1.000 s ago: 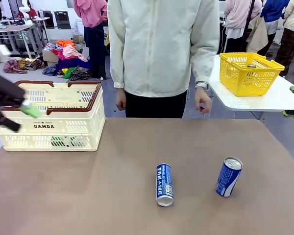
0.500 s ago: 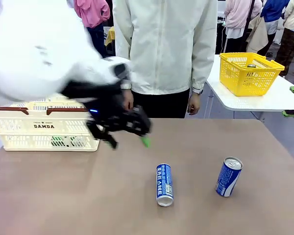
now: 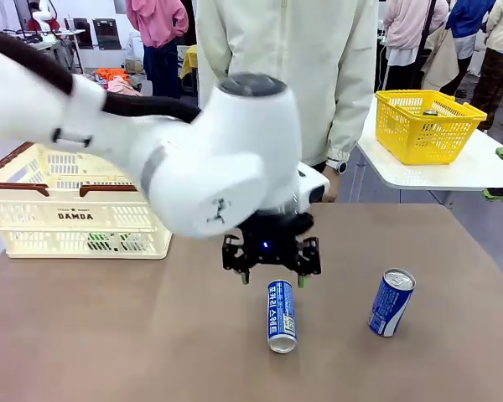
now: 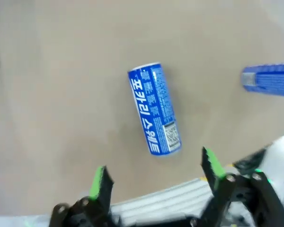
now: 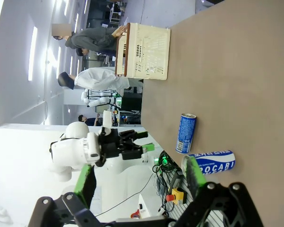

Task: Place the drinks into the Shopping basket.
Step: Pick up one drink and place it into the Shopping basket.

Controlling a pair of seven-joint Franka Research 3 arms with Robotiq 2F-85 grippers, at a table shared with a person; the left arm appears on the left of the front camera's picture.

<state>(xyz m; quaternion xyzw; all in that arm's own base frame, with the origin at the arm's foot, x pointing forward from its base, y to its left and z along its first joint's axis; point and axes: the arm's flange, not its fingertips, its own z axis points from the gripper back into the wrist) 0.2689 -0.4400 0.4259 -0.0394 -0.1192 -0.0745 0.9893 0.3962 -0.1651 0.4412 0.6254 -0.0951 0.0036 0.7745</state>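
Left gripper (image 3: 273, 277): poised just above the lying can, fingers spread wide, nothing grasped.
Right gripper (image 5: 138, 174): fingers released, nothing held between them.
Blue-and-white can (image 3: 281, 316): laid on its side at mid-table (image 3: 109, 335), directly below the left gripper.
Second can (image 3: 391, 302): placed to the right, apart from the first.
Shopping basket (image 3: 84, 222): set at the far left, well apart from both cans.

Matte brown desk (image 3: 109, 335), white side table (image 3: 486, 167) at far right carrying a yellow mesh basket (image 3: 427, 126), grey floor (image 3: 496, 219), heap of colourful clothes (image 3: 117, 79) far left, people (image 3: 155, 33) standing behind, bright even light
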